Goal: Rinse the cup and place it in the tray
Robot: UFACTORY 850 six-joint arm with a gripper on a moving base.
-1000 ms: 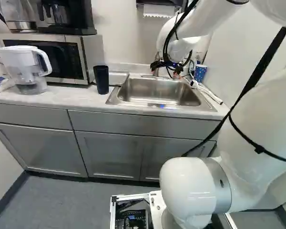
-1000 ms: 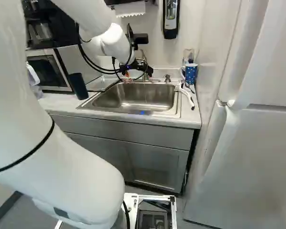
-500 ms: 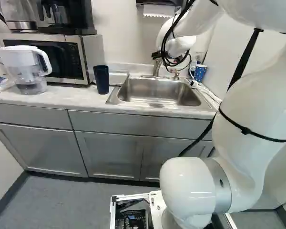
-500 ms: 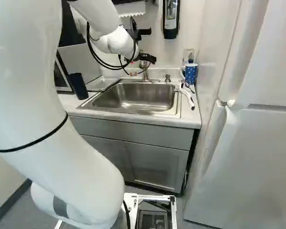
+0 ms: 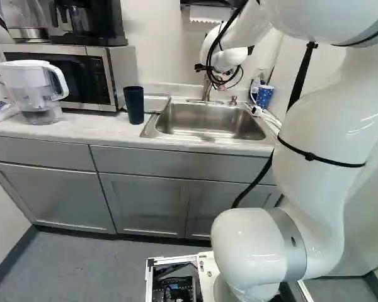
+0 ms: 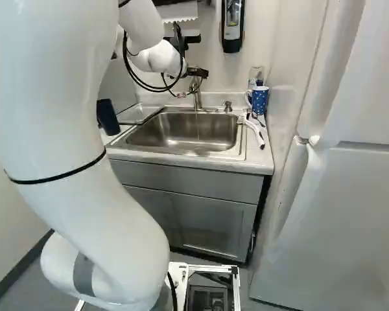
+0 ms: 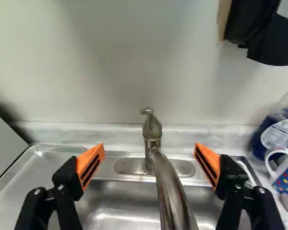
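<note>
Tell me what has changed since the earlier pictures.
The arm has shifted left in the left base view, its wrist end rising slightly near the faucet. The jaws are open, gripping nothing. The black cup beside the sink and the dotted mug stayed put.

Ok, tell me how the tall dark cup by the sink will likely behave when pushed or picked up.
The tall dark cup stands upright and is clearly taller than wide, so a push near its rim would probably tip it. Its smooth round side shows no handle, so it may slip when wet and roll if knocked over.
</note>
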